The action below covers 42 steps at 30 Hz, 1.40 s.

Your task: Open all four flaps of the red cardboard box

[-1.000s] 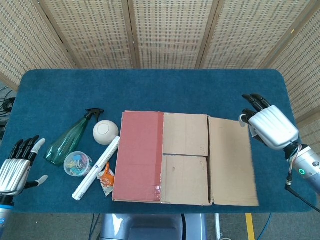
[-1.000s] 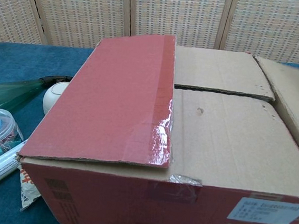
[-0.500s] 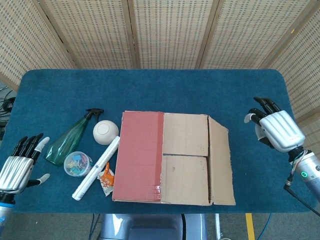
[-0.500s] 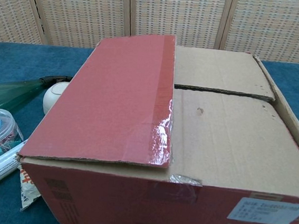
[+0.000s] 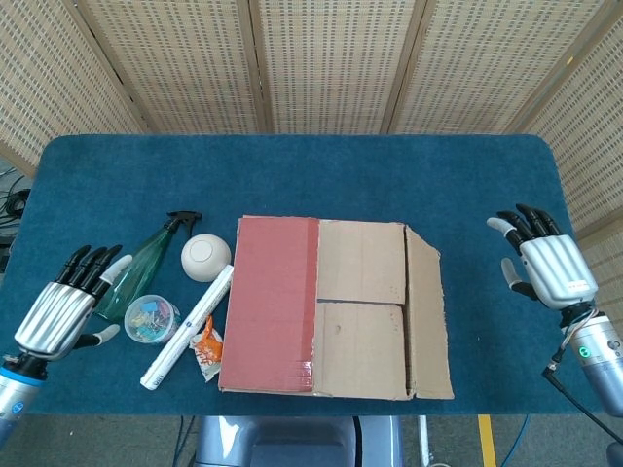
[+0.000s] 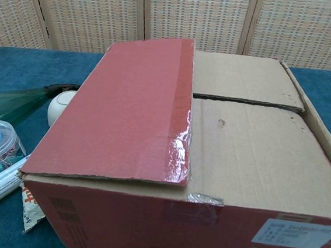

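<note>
Red cardboard box (image 5: pixel 331 306) sits mid-desk (image 5: pixel 292 175), well apart from both sets of fingers. Right-side flap (image 5: pixel 426 311) is folded out and hanging down; red left flap (image 5: pixel 273 302) lies flat over the top, two brown inner flaps (image 5: pixel 360 261) shut beneath it. Step in hand, as I judge it: left flap next. Left hand (image 5: pixel 60 316) hovers with fingers spread, empty, spray bottle (image 5: pixel 136 270) just beyond its fingertips. Right hand (image 5: pixel 550 270) also spread, empty, off the box. Next move likely calls for left fingers hooking under the red flap's free edge and swinging it outward.
</note>
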Motion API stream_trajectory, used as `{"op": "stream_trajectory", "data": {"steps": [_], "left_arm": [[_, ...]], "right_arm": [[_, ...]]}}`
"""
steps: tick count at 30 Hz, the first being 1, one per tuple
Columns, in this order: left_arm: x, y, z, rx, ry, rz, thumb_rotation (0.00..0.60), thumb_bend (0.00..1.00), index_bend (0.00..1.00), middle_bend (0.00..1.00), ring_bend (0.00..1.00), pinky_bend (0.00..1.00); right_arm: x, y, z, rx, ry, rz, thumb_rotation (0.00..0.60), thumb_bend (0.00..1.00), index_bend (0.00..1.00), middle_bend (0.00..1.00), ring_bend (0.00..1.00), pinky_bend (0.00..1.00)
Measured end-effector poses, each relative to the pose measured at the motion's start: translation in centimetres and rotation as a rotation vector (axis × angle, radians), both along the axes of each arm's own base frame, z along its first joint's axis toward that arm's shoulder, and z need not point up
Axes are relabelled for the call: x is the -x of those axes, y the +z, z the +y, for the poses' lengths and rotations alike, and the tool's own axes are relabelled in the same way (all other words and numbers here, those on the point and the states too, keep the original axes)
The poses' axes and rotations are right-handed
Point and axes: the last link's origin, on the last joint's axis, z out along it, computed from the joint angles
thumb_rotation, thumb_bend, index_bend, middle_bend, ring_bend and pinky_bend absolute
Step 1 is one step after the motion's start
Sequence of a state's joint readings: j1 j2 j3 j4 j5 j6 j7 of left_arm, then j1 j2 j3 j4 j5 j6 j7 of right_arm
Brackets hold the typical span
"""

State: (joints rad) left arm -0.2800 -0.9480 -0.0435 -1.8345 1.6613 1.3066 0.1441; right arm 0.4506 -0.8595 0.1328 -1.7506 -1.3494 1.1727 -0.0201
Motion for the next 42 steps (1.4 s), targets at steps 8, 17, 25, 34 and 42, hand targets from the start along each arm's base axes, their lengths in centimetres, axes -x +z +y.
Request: {"op": "stream_trajectory", "data": {"steps": [8, 17, 25, 34, 42], "left_arm": [[-5.0, -0.2, 1.9, 0.115, -0.198, 0.030, 0.600, 0.26, 0.01, 0.00, 0.03, 0.00], [-10.6, -1.2, 3.2, 0.287, -0.358, 0.030, 0.600, 0.85, 0.01, 0.00, 0.03, 0.00], [-14.8, -2.2, 4.3, 0.413, -0.438, 0.028, 0.600, 1.00, 0.05, 0.00, 0.03, 0.00], [-18.5, -4.1, 5.8, 0.506, -0.464, 0.011, 0.372, 1.00, 0.19, 0.08, 0.06, 0.00], [-20.9, -6.7, 6.8, 0.582, -0.458, -0.004, 0.351, 1.00, 0.27, 0.10, 0.07, 0.00]], "right_arm": [[1.5, -0.5, 1.7, 0.044, -0.093, -0.018, 0.600, 0.62, 0.11, 0.10, 0.00, 0.04], [2.9, -1.1, 3.2, 0.056, -0.143, -0.066, 0.600, 0.70, 0.11, 0.10, 0.00, 0.04], [3.7, -1.5, 3.5, 0.057, -0.160, -0.098, 0.600, 0.75, 0.11, 0.10, 0.00, 0.03], [4.4, -1.7, 3.6, 0.060, -0.171, -0.114, 0.600, 0.76, 0.11, 0.10, 0.00, 0.03], [4.5, -1.7, 3.6, 0.061, -0.173, -0.121, 0.600, 0.76, 0.11, 0.10, 0.00, 0.03]]}}
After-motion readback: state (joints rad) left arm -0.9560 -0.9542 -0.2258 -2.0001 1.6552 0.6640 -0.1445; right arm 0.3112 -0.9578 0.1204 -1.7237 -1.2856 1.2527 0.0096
